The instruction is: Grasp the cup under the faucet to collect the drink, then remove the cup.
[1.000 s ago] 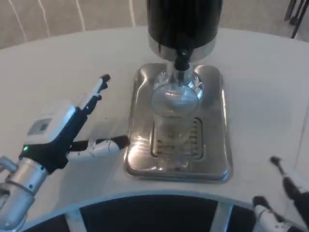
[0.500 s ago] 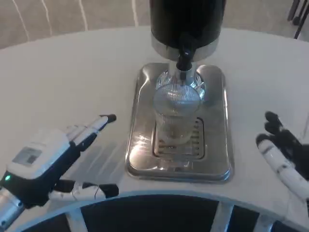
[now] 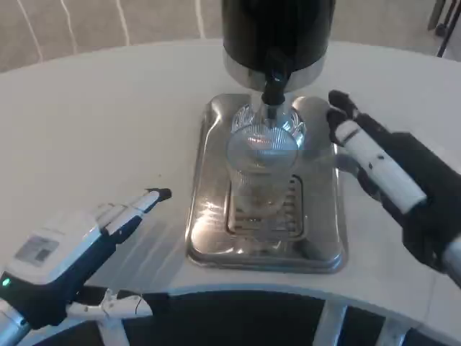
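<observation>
Standing under the faucet (image 3: 273,85), clear cup (image 3: 262,167), right hand (image 3: 390,176) just beside it, fingers spread, left hand (image 3: 75,257) well apart, empty, fingers apart.

A shiny metal drip tray (image 3: 209,216) (slotted grate at its middle) sits on the white table (image 3: 108,122).

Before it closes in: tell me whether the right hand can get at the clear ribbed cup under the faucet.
Probably yes: the right hand is open beside the clear ribbed cup, with nothing between them above the steel drip tray.
</observation>
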You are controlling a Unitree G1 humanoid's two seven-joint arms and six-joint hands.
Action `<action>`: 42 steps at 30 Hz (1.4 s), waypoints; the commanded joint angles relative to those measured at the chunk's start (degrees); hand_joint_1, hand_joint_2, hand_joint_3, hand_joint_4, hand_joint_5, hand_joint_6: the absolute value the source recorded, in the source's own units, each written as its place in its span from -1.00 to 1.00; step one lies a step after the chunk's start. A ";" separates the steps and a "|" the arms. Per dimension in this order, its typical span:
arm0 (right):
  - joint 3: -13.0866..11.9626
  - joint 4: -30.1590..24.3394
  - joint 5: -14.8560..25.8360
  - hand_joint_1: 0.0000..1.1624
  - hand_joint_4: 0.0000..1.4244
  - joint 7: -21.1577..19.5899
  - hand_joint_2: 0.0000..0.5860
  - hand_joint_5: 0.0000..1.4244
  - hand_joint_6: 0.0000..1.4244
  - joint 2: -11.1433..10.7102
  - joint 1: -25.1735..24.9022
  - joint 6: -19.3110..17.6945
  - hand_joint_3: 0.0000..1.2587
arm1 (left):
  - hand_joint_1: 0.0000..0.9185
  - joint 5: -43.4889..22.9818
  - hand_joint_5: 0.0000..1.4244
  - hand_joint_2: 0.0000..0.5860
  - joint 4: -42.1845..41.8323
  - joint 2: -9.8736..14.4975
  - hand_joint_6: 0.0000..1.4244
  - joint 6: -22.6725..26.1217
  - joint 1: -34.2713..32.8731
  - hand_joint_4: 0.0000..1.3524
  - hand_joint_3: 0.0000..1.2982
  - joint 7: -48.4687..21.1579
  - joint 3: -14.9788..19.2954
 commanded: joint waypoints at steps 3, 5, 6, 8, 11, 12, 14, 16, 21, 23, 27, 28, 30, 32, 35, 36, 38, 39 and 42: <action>1.60 4.73 5.45 -0.93 -1.00 -2.66 0.65 -1.00 -0.94 -2.20 -9.98 3.93 -1.00 | -0.87 0.35 -0.84 -0.66 0.24 1.22 -0.64 0.30 1.38 -0.97 -0.87 -0.71 0.62; 2.02 5.96 6.85 -0.93 -1.00 -3.38 0.65 -1.00 -0.94 -2.45 -11.78 4.33 -1.00 | -0.87 0.19 -0.84 -0.66 0.64 1.21 -0.64 0.49 1.36 -0.97 -0.87 -0.77 0.75; 2.25 6.65 7.47 -0.94 -1.00 -3.68 0.65 -1.00 -0.94 -2.54 -12.62 4.40 -1.00 | -0.87 0.14 -0.84 -0.66 0.81 1.20 -0.64 0.53 1.35 -0.97 -0.87 -0.79 0.79; 2.61 7.61 8.60 -0.94 -1.00 -4.37 0.65 -1.00 -0.94 -2.87 -13.77 4.53 -1.00 | -0.87 0.07 -0.84 -0.66 1.07 1.19 -0.64 0.54 1.31 -0.98 -0.87 -0.82 0.80; 3.11 9.41 10.21 -0.97 -1.00 -5.25 0.66 -1.00 -0.92 -3.20 -15.71 4.72 -1.00 | -0.87 0.11 -0.84 -0.66 1.42 1.15 -0.64 0.58 1.10 -0.98 -0.87 -0.90 0.69; 3.25 10.07 10.75 -0.97 -1.00 -5.64 0.66 -1.00 -0.92 -3.21 -16.42 4.71 -1.00 | -0.88 0.10 -0.84 -0.66 1.53 1.11 -0.64 0.60 1.02 -0.98 -0.87 -0.91 0.68; 3.54 10.98 11.61 -0.99 -1.00 -6.30 0.63 -1.00 -0.92 -3.33 -17.45 4.63 -1.00 | -0.88 0.04 -0.84 -0.66 1.69 1.05 -0.64 0.64 0.88 -0.98 -0.88 -0.93 0.70; 4.97 12.53 12.11 -1.00 -1.00 -7.64 0.62 -1.00 -0.92 -2.73 -18.91 4.00 -1.00 | -0.88 -0.07 -0.84 -0.66 2.06 0.99 -0.64 0.70 0.65 -0.98 -0.88 -0.99 0.71; 5.82 13.90 13.62 -1.00 -1.00 -9.19 0.62 -1.00 -0.91 -2.69 -20.21 3.33 -1.00 | -0.89 -0.08 -0.84 -0.65 2.83 0.89 -0.64 0.69 0.32 -0.98 -0.88 -1.04 0.62; 5.67 13.89 14.53 -1.00 -1.00 -9.43 0.62 -1.00 -0.91 -2.94 -20.35 3.40 -1.00 | -0.89 -0.07 -0.84 -0.65 3.18 0.78 -0.64 0.70 0.10 -0.98 -0.88 -1.07 0.54; 5.59 12.90 15.99 -1.00 -1.00 -9.95 0.64 -1.00 -0.91 -3.25 -20.09 4.20 -1.00 | -0.90 -0.05 -0.84 -0.65 4.07 0.34 -0.64 0.99 -0.60 -0.98 -0.88 -1.25 0.24; 5.62 12.53 16.26 -1.00 -1.00 -10.17 0.64 -1.00 -0.91 -3.28 -19.89 4.44 -1.00 | -0.90 -0.03 -0.84 -0.65 4.21 0.28 -0.64 1.02 -0.71 -0.98 -0.88 -1.27 0.19; 5.66 11.77 16.79 -1.00 -1.00 -10.89 0.65 -1.00 -0.91 -2.96 -19.27 4.93 -1.00 | -0.90 0.09 -0.84 -0.65 4.45 0.08 -0.64 1.19 -0.98 -0.98 -0.88 -1.29 0.02; 5.96 10.98 17.17 -1.00 -1.00 -11.84 0.65 -1.00 -0.91 -2.48 -18.38 5.13 -1.00 | -0.90 0.06 -0.84 -0.65 4.56 -0.12 -0.64 1.35 -1.16 -0.98 -0.88 -1.29 -0.09; 6.71 10.06 17.43 -1.00 -1.00 -12.95 0.66 -1.00 -0.91 -2.00 -17.29 5.29 -1.00 | -0.90 -0.03 -0.84 -0.65 4.65 -0.52 -0.64 1.52 -1.55 -0.98 -0.88 -1.36 -0.30; 6.96 9.81 17.48 -1.00 -1.00 -13.22 0.66 -1.00 -0.91 -1.89 -17.00 5.36 -1.00 | -0.90 -0.01 -0.84 -0.65 4.71 -0.65 -0.64 1.56 -1.73 -0.98 -0.88 -1.39 -0.39; 7.41 8.99 17.60 -1.00 -1.00 -13.84 0.66 -1.00 -0.91 -1.92 -16.45 5.54 -1.00 | -0.90 0.05 -0.84 -0.65 4.86 -0.83 -0.64 1.61 -2.04 -0.98 -0.88 -1.42 -0.57; 7.50 8.36 17.66 -1.00 -1.00 -14.17 0.66 -1.00 -0.91 -1.91 -16.14 5.73 -1.00 | -0.90 0.07 -0.84 -0.65 5.02 -0.94 -0.64 1.64 -2.22 -0.98 -0.88 -1.45 -0.67; 7.94 6.00 17.56 -1.00 -1.00 -15.25 0.66 -1.00 -0.94 -2.08 -14.79 6.33 -1.00 | -0.90 0.27 -0.84 -0.65 5.65 -1.28 -0.64 1.65 -2.86 -0.98 -0.88 -1.63 -1.03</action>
